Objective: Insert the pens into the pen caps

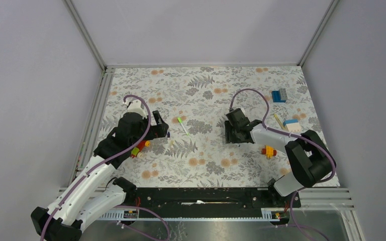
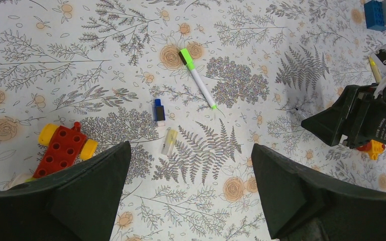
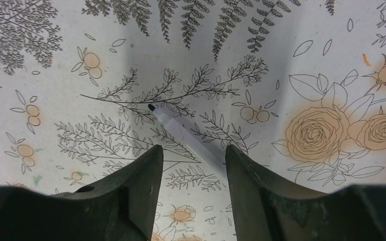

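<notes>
A white-barrelled pen with a bright green end (image 2: 197, 78) lies on the floral cloth; it also shows in the top view (image 1: 183, 125). A dark blue cap (image 2: 158, 110) and a pale yellowish cap (image 2: 170, 142) lie just beyond my left gripper (image 2: 191, 148), which is open and empty above the cloth (image 1: 162, 128). My right gripper (image 3: 193, 160) is open and low over a white pen with a dark tip (image 3: 181, 135); its fingers straddle the barrel's rear part and are closing on it. A tan pen (image 1: 280, 121) lies at the far right.
A red, yellow and green toy brick (image 2: 63, 148) lies left of my left gripper. A red-yellow brick (image 1: 268, 150), a blue brick (image 1: 279, 95) and a white-blue brick (image 1: 291, 124) lie on the right. Metal rails (image 1: 206, 197) edge the table.
</notes>
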Controlling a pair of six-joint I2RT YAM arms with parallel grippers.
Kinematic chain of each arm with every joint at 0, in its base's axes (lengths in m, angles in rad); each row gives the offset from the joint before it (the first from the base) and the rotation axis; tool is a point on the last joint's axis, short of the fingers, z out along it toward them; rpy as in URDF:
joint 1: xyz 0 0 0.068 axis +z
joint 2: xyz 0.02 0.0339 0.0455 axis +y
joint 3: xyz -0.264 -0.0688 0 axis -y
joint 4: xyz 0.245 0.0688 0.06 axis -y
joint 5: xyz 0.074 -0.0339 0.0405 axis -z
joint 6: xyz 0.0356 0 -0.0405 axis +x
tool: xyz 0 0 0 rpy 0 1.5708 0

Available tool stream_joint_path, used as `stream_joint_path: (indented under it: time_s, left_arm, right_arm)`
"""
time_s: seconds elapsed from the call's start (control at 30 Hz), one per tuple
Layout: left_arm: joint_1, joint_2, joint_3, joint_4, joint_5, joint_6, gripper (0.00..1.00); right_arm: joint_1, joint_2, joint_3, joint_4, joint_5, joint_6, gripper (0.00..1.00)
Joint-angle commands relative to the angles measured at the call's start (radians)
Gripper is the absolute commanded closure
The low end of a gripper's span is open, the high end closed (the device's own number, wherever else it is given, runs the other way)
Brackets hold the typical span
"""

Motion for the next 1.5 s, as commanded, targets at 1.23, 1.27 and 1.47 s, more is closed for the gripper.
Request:
stream_joint_path:
  time_s: [1.23, 1.27, 1.47]
  left_arm:
    - [-0.002, -0.011, 0.002, 0.038, 0.006, 0.004, 0.01]
    - [-0.002, -0.010, 0.002, 0.038, 0.006, 0.004, 0.01]
    - [-0.002, -0.012, 0.002, 0.038, 0.004, 0.004, 0.01]
  right_arm:
    - [0.113, 0.150, 0.106, 0.049, -0.237, -0.051, 0.67]
    - [0.115, 0.147, 0.107, 0.042, -0.234, -0.053, 0.66]
    - [0.133, 0.125, 0.104, 0.000, -0.222, -0.067, 0.63]
